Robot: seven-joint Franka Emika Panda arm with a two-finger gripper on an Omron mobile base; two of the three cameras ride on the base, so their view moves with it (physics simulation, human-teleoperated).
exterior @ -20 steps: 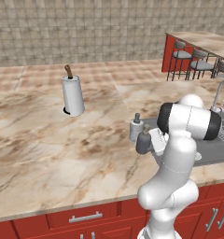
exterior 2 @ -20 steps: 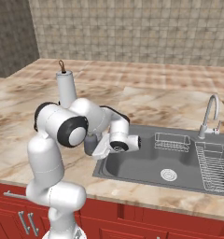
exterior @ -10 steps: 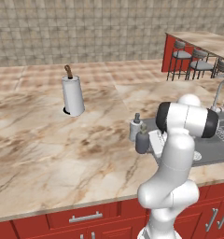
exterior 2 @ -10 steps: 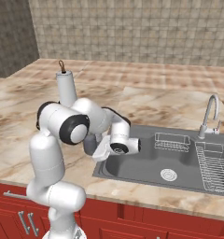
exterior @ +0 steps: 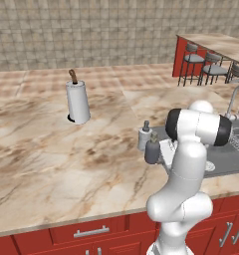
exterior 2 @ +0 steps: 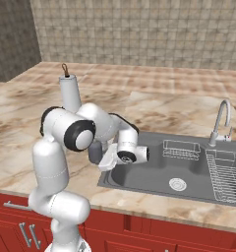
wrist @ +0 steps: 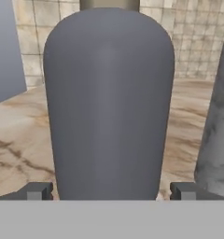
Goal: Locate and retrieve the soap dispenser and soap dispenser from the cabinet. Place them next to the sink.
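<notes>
Since a second ago our arm has drawn back a little from the dark grey soap dispenser (exterior: 152,150), which stands upright on the counter (exterior: 52,164) near the left rim of the sink (exterior 2: 189,172), with the marbled soap dispenser (exterior: 144,137) upright just behind it. In the hand view the gripper (wrist: 112,191) has its fingertips (wrist: 38,191) set wide to either side of the dark bottle (wrist: 109,102), with gaps showing, so we judge it released and standing. The marbled bottle (wrist: 216,126) stands close on one side. Our worry is the retreat: if we swing sideways before clearing the bottle, a finger could clip it, tip it toward the basin, or knock it into its neighbour. The paper-towel roll (exterior: 77,101) stands well apart.
</notes>
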